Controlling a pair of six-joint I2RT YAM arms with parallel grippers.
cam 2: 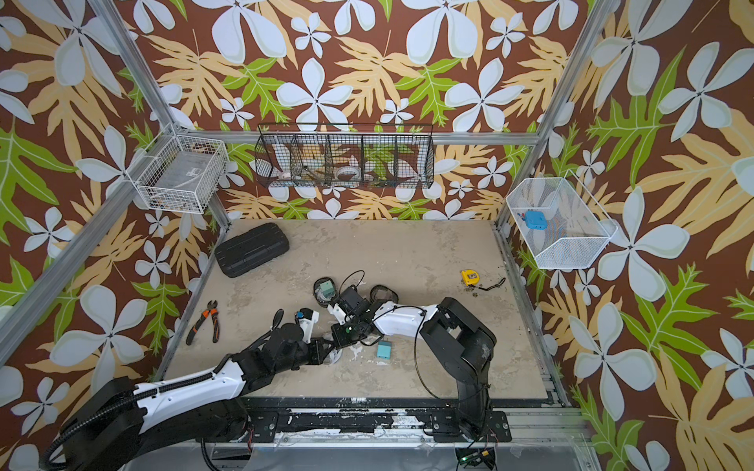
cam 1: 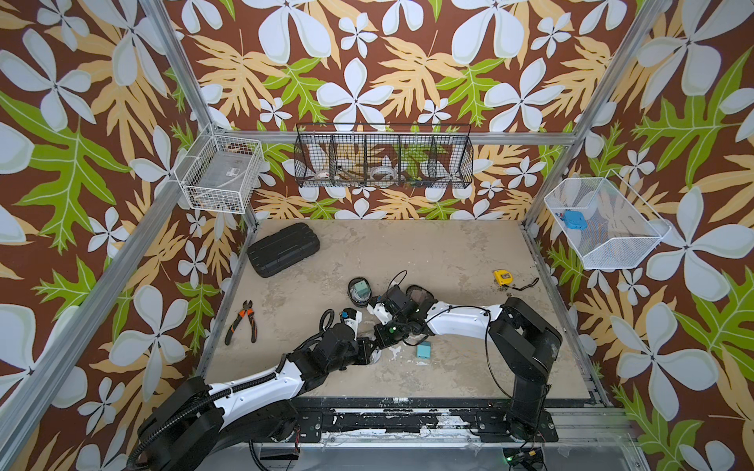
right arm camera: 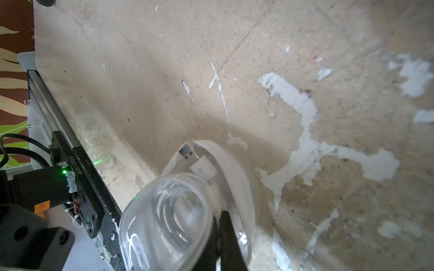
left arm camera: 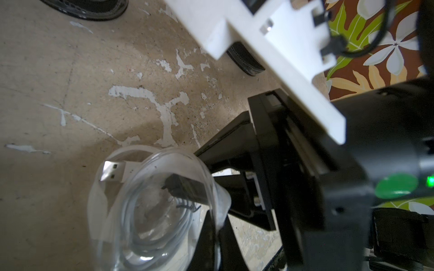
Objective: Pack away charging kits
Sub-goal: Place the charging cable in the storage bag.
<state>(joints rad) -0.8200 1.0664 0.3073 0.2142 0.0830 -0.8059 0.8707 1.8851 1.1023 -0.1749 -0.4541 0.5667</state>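
Observation:
A clear pouch (left arm camera: 152, 223) holds a coiled white cable (left arm camera: 131, 211), and the cable's USB plug (left arm camera: 112, 173) pokes out at its mouth. My left gripper (left arm camera: 215, 225) is shut on the pouch's rim. My right gripper (right arm camera: 222, 218) is shut on the rim of the same pouch (right arm camera: 164, 223). In both top views the two grippers meet over it (cam 1: 378, 358) near the table's front middle. A teal plug block (cam 1: 424, 350) lies just right of them. Further back, a black-rimmed pouch (cam 1: 360, 291) holds a mint green block. Another black-rimmed pouch (cam 1: 420, 294) is half hidden behind my right wrist.
A black ribbed case (cam 1: 283, 248) lies at the back left, orange-handled pliers (cam 1: 243, 322) at the left, and a yellow tape measure (cam 1: 502, 278) at the right. Wire baskets hang on the left (cam 1: 220, 175), back (cam 1: 383, 157) and right (cam 1: 604, 244) walls; the right one holds a blue gadget (cam 1: 573, 220).

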